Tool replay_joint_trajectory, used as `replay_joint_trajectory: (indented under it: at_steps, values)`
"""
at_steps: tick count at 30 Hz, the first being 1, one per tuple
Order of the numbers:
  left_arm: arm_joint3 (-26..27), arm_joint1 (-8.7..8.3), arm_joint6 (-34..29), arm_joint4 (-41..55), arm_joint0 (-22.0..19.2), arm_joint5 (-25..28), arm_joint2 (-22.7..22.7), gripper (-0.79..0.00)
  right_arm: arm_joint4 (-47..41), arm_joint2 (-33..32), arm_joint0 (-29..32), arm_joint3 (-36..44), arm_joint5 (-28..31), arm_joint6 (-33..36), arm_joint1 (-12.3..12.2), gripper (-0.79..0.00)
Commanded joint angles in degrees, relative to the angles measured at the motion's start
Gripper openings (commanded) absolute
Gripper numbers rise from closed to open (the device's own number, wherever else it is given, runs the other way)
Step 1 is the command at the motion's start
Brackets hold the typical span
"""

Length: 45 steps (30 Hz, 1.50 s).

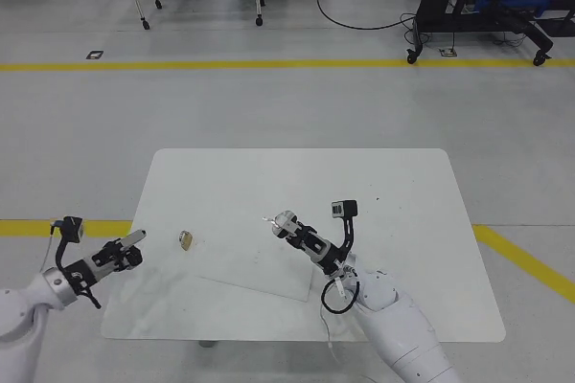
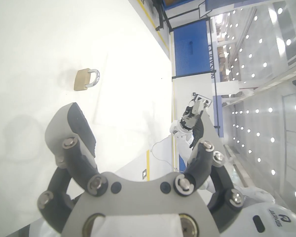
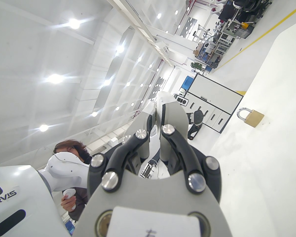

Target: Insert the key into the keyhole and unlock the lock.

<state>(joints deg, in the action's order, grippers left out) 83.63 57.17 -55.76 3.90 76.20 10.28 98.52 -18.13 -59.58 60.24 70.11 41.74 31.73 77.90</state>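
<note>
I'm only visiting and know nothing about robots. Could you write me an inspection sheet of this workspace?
Surface: white table.
Job's things: brass padlock lying on the table between the arms; key, seemingly the small metal piece at the right gripper's tip.
Clutter: thin white sheet flat on the table.
Grippers: left gripper, jaws open, empty; right gripper, jaws shut on the key.
Cables: black loop at the right wrist; floor cable.
Surroundings: yellow floor line; wheeled cart.
</note>
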Motion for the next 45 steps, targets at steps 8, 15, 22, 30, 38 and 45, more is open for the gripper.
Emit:
replay_joint_trajectory:
  at_steps: [8,15,22,30,38,45]
  values:
    - [0.30,0.60,12.57,-26.71,-4.46,-0.40,-11.89,-0.222,0.00,0.00,0.00,0.00,0.00,0.00,0.00,-0.785]
    - [-0.21,1.01,14.76,-33.78,-7.75,-2.35,-16.38,-0.456,0.00,0.00,0.00,0.00,0.00,0.00,0.00,-0.785]
    - [-0.89,1.44,12.83,-36.52,-10.78,-4.61,-20.01,-0.477,0.00,0.00,0.00,0.00,0.00,0.00,0.00,-0.785]
    - [-2.70,1.75,11.50,-39.15,-13.05,-7.38,-22.19,-0.785,0.00,0.00,0.00,0.00,0.00,0.00,0.00,-0.785]
    - [-3.82,1.79,2.17,-18.32,-13.71,-5.46,-17.43,-0.785,0.00,0.00,0.00,0.00,0.00,0.00,0.00,-0.785]
    - [-12.89,1.50,-16.18,18.63,-15.75,-9.47,-7.93,-0.785,0.00,0.00,0.00,0.00,0.00,0.00,0.00,-0.785]
